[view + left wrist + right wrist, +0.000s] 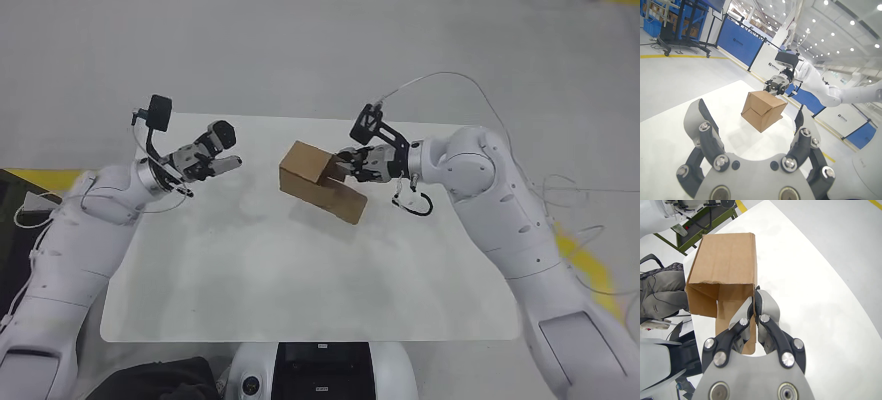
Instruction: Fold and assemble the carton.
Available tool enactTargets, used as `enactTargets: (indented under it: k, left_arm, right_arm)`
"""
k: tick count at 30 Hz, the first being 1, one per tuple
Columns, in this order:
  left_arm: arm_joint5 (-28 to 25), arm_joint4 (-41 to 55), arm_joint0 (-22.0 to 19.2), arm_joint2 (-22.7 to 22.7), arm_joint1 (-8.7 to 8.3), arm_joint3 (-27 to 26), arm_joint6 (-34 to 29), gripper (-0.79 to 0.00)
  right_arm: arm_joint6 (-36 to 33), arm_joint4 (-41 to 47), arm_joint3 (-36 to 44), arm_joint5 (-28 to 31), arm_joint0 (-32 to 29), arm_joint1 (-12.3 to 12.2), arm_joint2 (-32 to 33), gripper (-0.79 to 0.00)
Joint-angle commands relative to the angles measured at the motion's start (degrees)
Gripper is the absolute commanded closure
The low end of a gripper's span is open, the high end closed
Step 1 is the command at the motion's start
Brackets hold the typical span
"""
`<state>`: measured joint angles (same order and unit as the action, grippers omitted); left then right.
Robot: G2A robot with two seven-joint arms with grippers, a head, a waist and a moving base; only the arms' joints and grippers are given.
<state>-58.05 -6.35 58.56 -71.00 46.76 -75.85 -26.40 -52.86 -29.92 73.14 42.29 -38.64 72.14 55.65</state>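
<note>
A brown carton (320, 181) is held tilted above the white table (300, 280), near its far middle. It is squared into a tube with one end open. My right gripper (343, 168) is shut on the carton's wall (725, 262) at that open end, one finger inside and one outside, by a loose flap. The left wrist view shows the carton (762, 111) with its folded inner flaps facing the camera and the right gripper (773, 90) at its far upper edge. My left gripper (751, 115) is open with nothing in it, and it hangs (228, 162) left of the carton, apart from it.
The white table has rounded corners and its near half (300, 290) is bare. A green-framed stand (696, 234) and a chair with grey cloth (660, 289) are on the floor beyond the table's edge.
</note>
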Motion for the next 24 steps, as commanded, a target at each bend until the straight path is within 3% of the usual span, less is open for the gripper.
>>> enactTargets:
  k: [1, 10, 15, 24]
  left_arm:
    - [0.05, -6.05, -0.19, -0.49, 0.01, -0.39, 1.64, -0.785]
    - [0.05, -24.87, -1.7, 2.75, 0.09, -0.44, 18.23, -0.785]
    - [0.05, -30.78, -3.13, 9.42, -0.88, -0.55, 25.34, -0.785]
    - [0.05, -36.99, -9.93, 22.27, -3.19, 0.89, 33.84, -0.785]
  right_arm:
    - [-0.58, 0.26, -1.49, 3.18, 0.61, -0.26, 0.13, 0.0]
    - [1.91, -1.35, -6.09, 11.04, 2.98, -0.93, -0.2, 0.0]
    - [6.28, -4.86, -6.43, 13.07, 4.02, -0.9, -0.9, 0.0]
    - [14.21, -14.35, -2.91, 12.91, 3.31, -0.92, -2.01, 0.0]
